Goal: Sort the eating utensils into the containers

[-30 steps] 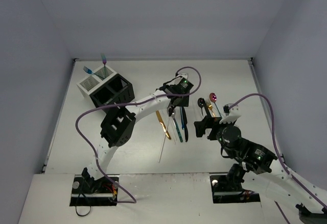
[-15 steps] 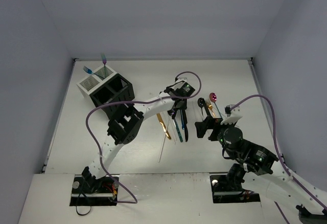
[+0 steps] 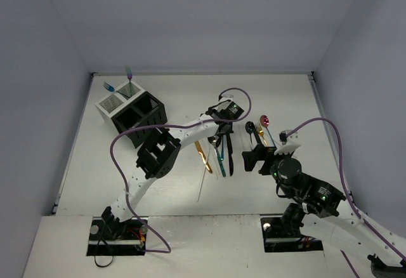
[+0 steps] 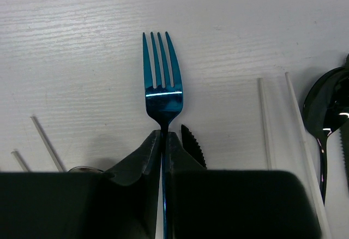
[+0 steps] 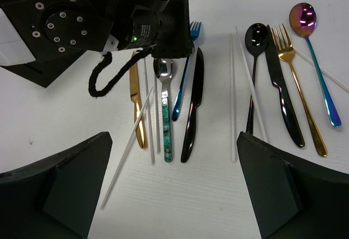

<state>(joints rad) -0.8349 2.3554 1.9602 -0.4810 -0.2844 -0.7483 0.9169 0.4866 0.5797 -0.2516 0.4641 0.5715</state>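
My left gripper (image 4: 163, 136) is shut on the neck of a blue fork (image 4: 162, 81), whose tines point away over the white table. In the top view this gripper (image 3: 222, 136) is over the left group of utensils. In the right wrist view the blue fork (image 5: 183, 83) lies between a green-handled silver spoon (image 5: 165, 119) and a black knife (image 5: 192, 108), with a gold knife (image 5: 136, 108) further left. My right gripper (image 5: 172, 181) is open and empty, above the table on the near side of them. The containers (image 3: 131, 112) stand at the far left, apart from both grippers.
A black spoon (image 5: 252, 59), a second black knife (image 5: 283, 97), a gold fork (image 5: 297, 86) and an iridescent spoon (image 5: 317, 59) lie to the right. Thin white sticks (image 5: 126, 151) lie among the utensils. Two utensils (image 3: 129, 75) stand in the far white bin.
My left gripper has moved down to the blue fork. The right arm has barely moved.
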